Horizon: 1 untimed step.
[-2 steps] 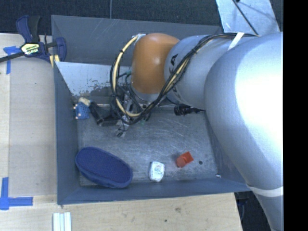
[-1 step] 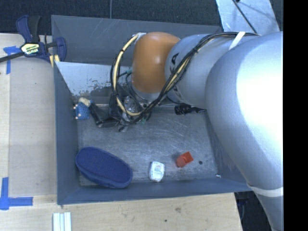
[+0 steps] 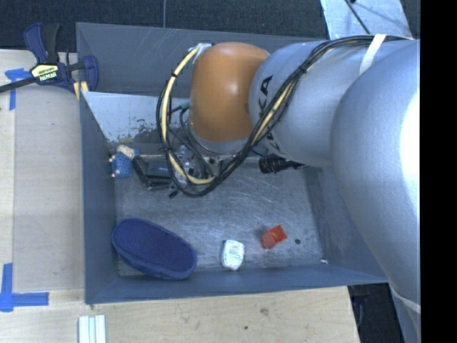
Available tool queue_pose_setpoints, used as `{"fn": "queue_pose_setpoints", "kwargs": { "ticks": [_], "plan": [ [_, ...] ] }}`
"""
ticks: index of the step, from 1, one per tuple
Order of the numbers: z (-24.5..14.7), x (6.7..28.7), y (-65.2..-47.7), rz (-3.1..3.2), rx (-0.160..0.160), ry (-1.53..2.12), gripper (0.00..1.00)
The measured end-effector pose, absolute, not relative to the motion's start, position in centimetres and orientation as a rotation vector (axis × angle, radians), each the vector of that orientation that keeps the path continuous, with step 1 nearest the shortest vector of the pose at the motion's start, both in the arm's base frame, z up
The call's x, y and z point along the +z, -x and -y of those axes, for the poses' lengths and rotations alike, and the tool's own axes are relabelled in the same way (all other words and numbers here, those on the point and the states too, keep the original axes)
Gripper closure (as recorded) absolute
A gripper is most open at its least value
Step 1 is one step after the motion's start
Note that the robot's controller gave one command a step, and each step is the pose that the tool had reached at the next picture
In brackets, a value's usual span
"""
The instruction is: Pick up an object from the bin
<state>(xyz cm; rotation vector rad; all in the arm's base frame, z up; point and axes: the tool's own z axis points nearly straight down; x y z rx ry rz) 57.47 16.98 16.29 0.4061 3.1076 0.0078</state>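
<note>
My gripper (image 3: 152, 169) is low at the bin's back left, its dark body partly hidden under the arm's orange cover. Right beside its left end lies a small blue thing with a pale tan top (image 3: 121, 164), close to the bin's left wall. I cannot tell whether the gripper touches it. A dark blue oval pad (image 3: 153, 247) lies on the floor at the front left, well in front of the gripper.
A small white oblong thing (image 3: 232, 254) lies at the front middle of the bin, and a small red block (image 3: 273, 236) sits to its right. The thick grey arm covers the bin's right and back part, with yellow and black cables looped round the wrist.
</note>
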Motion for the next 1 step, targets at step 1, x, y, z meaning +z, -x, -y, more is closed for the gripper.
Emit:
{"fn": "queue_pose_setpoints", "kwargs": {
  "ticks": [1],
  "plan": [
    [-16.5, 24.82, -59.05, -3.105, 0.007, -0.391, 1.0]
  ]
}}
